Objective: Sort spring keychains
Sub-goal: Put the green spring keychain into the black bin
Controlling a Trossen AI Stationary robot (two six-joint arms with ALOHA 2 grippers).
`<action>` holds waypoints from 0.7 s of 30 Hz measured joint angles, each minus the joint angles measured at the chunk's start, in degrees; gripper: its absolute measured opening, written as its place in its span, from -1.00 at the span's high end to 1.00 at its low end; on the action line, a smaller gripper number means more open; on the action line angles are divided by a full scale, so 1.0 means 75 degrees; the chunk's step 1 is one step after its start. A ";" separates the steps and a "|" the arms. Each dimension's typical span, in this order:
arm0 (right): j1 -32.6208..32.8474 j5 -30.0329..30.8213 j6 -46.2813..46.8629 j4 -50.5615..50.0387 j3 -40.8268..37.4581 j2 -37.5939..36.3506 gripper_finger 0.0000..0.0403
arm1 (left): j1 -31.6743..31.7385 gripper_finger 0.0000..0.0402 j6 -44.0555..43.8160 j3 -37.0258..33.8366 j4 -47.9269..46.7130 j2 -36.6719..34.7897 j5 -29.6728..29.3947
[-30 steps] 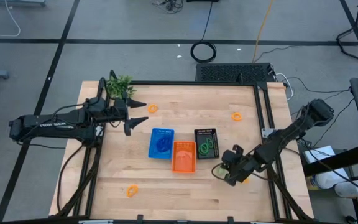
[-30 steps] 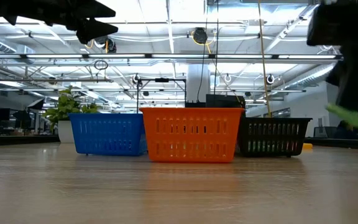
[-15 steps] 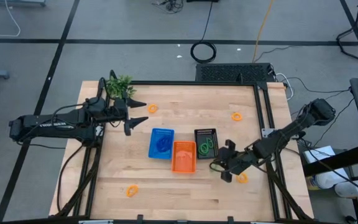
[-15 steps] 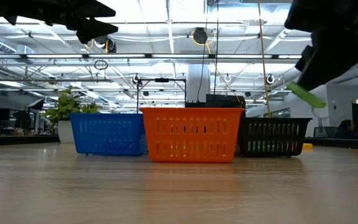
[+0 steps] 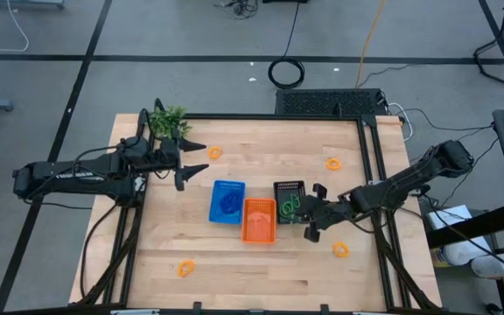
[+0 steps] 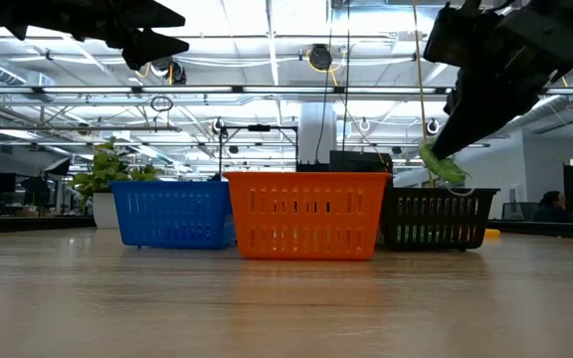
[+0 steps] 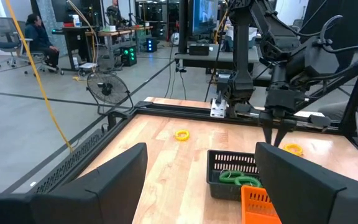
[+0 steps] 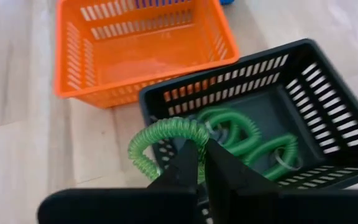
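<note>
My right gripper (image 5: 301,213) hangs over the near right corner of the black basket (image 5: 289,200), shut on a green spring keychain (image 8: 165,142). The low view shows that keychain (image 6: 442,165) above the basket's rim. More green keychains (image 8: 247,144) lie inside the black basket. The orange basket (image 5: 259,220) stands beside it, and the blue basket (image 5: 227,201) holds blue coils. Loose orange keychains (image 5: 340,249) (image 5: 185,268) (image 5: 332,163) lie on the table. My left gripper (image 5: 188,164) waits open and level near the table's far left. My right gripper pinches the green keychain's coil (image 8: 187,138) between its two fingers, on the side of the loop nearest the gripper. The fingers slant down from the table's right side. The loop sticks out beyond the fingertips, clear of the basket and the table.
A leafy plant sprig (image 5: 169,120) stands at the far left corner, and another orange keychain (image 5: 214,152) lies beside the left gripper. The three baskets sit close together mid-table. A black frame rail (image 5: 370,157) runs along the table's right edge.
My right gripper has carried the green keychain from near the table's right near side toward the black basket, rising a little and rolling at the wrist. It stayed shut on the keychain. An orange keychain on the table that the arm covered now shows.
</note>
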 joint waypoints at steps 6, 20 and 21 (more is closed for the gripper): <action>-0.0334 -0.0006 -0.0237 0.0000 0.0000 0.0000 1.00 | 0.0000 -0.53 0.0001 0.0000 -0.0003 0.0000 0.0000; -0.1024 0.0019 -0.0731 0.0000 0.0009 -0.0003 1.00 | 0.0003 -0.53 0.0000 0.0000 -0.0003 0.0000 0.0000; -0.1081 0.0026 -0.0757 0.0000 0.0009 -0.0003 1.00 | 0.0003 -0.53 0.0000 0.0000 -0.0003 0.0000 0.0000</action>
